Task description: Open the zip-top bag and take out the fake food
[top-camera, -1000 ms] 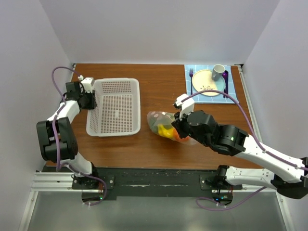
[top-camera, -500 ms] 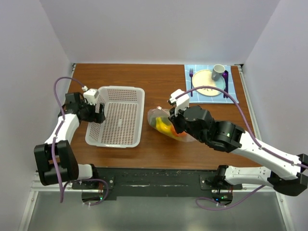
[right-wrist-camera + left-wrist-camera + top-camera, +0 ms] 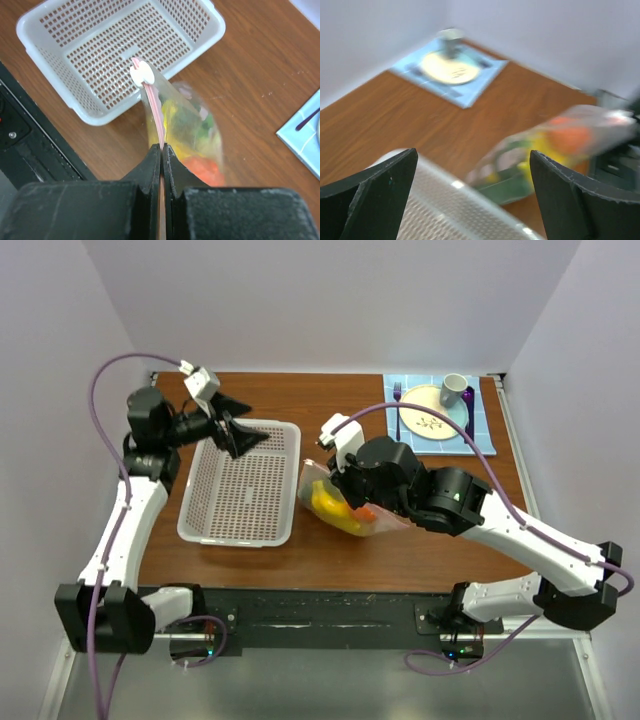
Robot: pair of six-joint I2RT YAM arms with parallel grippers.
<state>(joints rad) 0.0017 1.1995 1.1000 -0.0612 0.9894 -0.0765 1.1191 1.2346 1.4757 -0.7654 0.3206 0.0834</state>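
Left gripper (image 3: 245, 425) risen off basket (image 3: 235, 537), wide open; right gripper (image 3: 161, 146) pinching zip-top bag (image 3: 200, 135) strip, fake food (image 3: 173, 113) inside.

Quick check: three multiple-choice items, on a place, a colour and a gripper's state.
1. From the white basket, the zip-top bag lies: A inside; B right; C left.
2. Its zip strip is: A pink; B blue; C green.
3. The right gripper is: A open; B gripping the basket; C shut on the zip strip.
B, top view shows it off the basket's right edge; A, pink in the right wrist view; C, closed jaws pinch the strip.
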